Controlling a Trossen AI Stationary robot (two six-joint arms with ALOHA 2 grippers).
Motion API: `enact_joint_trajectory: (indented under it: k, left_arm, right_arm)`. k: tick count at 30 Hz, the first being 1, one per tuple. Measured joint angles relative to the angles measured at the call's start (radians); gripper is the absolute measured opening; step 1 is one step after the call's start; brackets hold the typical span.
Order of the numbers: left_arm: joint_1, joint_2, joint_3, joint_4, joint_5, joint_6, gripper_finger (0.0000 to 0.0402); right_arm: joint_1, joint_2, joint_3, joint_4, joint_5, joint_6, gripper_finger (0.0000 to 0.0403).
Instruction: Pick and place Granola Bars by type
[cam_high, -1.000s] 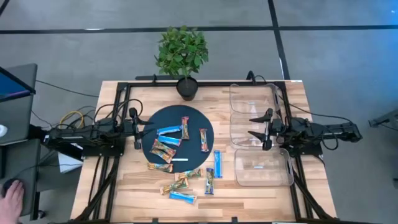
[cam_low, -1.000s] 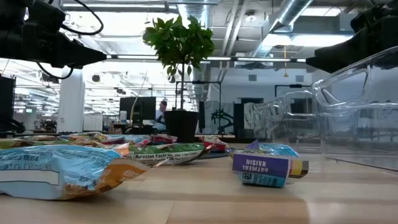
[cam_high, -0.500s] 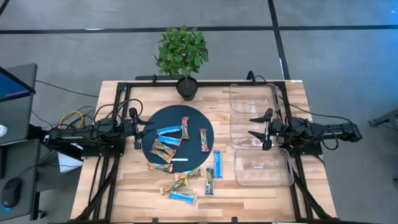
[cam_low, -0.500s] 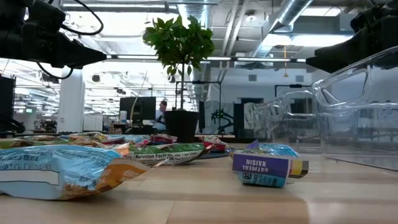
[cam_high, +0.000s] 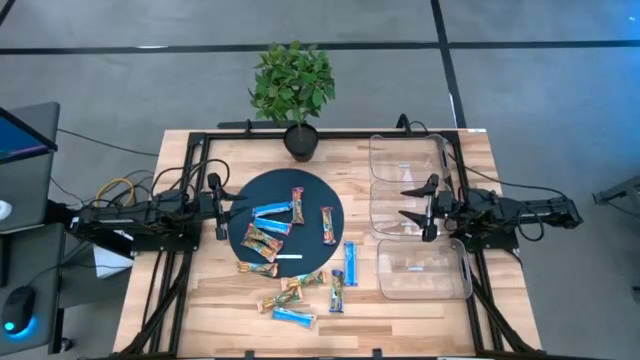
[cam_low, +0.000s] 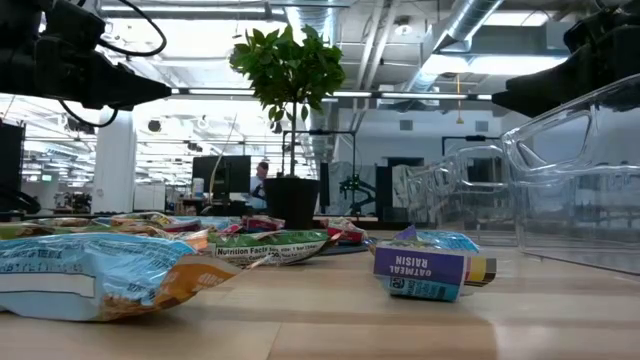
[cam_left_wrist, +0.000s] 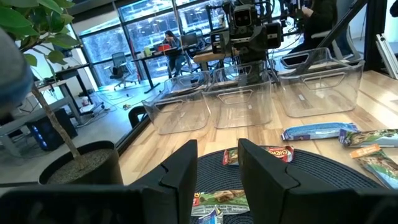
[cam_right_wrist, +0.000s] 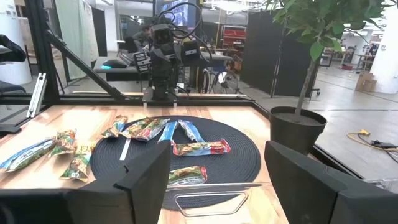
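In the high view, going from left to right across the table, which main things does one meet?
Left gripper → round dark mat → blue bar beside the mat → clear bins → right gripper.

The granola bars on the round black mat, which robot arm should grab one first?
Probably the left. The left gripper hangs open at the mat's edge, close to the granola bars. The right gripper sits over the clear bins.
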Motion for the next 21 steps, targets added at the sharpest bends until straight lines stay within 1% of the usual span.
enact_joint_trajectory:
  k: [21]
  left_arm:
    - [0.0, 0.0, 0.0, 0.0, 0.0, 0.004, 0.0112]
  right_arm:
    - [0.0, 0.0, 0.0, 0.0, 0.0, 0.0, 0.0255]
